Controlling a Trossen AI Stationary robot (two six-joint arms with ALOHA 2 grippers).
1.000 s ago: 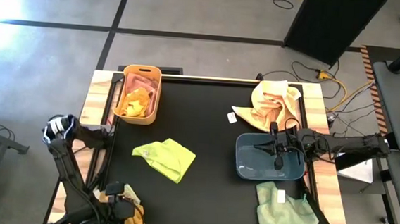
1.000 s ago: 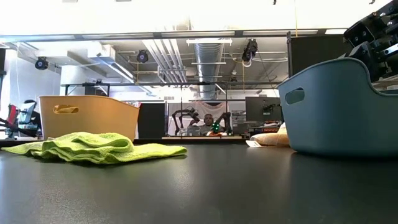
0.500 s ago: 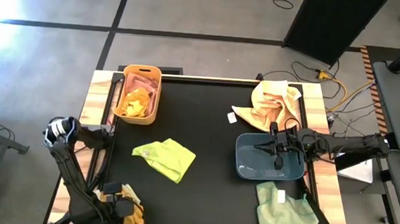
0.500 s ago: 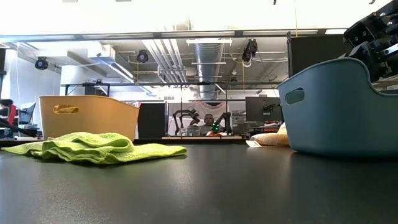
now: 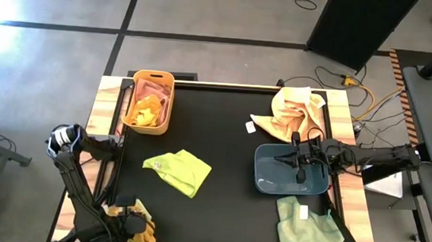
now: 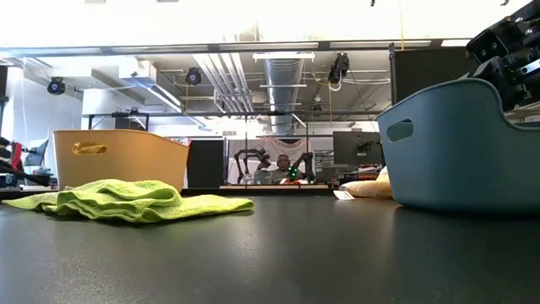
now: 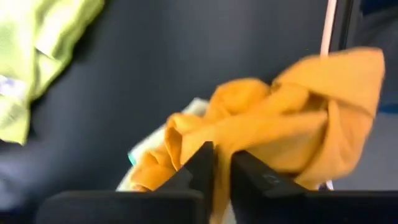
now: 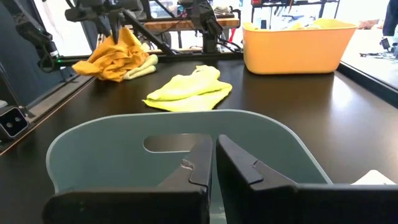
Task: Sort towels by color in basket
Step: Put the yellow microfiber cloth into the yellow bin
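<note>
Meanwhile, Both Arms Sit at Opposite Edges of the Table

Down at the near left corner, the left gripper [image 5: 127, 220] hangs over a bunched mustard orange towel [image 7: 292, 127], its fingers [image 7: 200, 167] drawn almost together with only a thin gap, and a fold of that cloth sits right at the tips (whether it is truly pinched I cannot tell). A bit of pale cloth [image 7: 144, 155] peeks out from under the orange one.

Across the table [image 5: 223, 121], the right gripper [image 5: 298, 151] reaches in from the right side and hovers over the blue-grey basket [image 5: 264, 178], which stands near the right edge. Its fingers [image 8: 200, 165] are also narrowed to a slim slit, with nothing between them.

A light green towel [image 5: 178, 169] lies crumpled on the black top, left of centre, well apart from both baskets. The orange basket [image 5: 159, 122] stands at the far left corner and holds a salmon pink towel [image 5: 152, 88] toward its far end and an orange towel [image 5: 143, 113] toward its near end. A pale peach towel [image 5: 289, 111] with a white tag lies heaped at the far right, just beyond the blue-grey basket. Another pale green towel [image 5: 307, 228], also tagged, lies at the near right corner, just in front of that basket.
</note>
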